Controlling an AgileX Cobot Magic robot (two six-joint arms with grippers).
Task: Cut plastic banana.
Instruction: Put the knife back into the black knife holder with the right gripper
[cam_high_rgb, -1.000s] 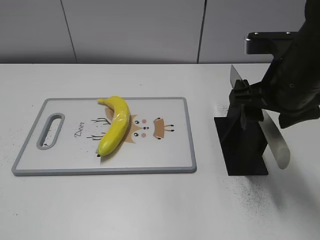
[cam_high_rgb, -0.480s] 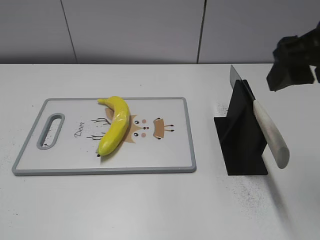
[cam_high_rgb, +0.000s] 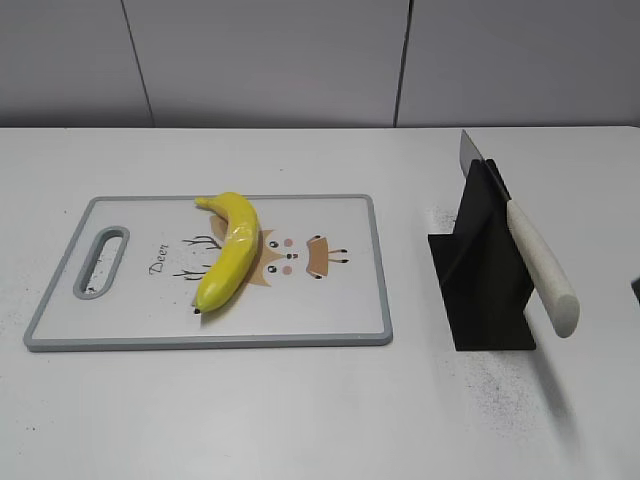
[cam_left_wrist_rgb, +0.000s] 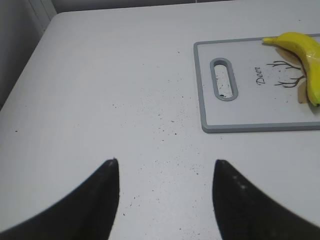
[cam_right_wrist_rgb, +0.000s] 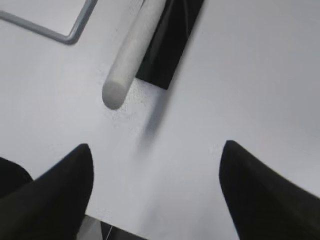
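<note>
Plastic banana: glossy yellow, curved, whole.

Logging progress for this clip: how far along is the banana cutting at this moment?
Nothing looks done. The plastic banana lies whole on the cutting board. Nothing is in hand: the knife sits in its black stand, and both the left gripper and right gripper have open, empty jaws over bare table. Left to do: take the knife, carry it to the board, cut.
</note>
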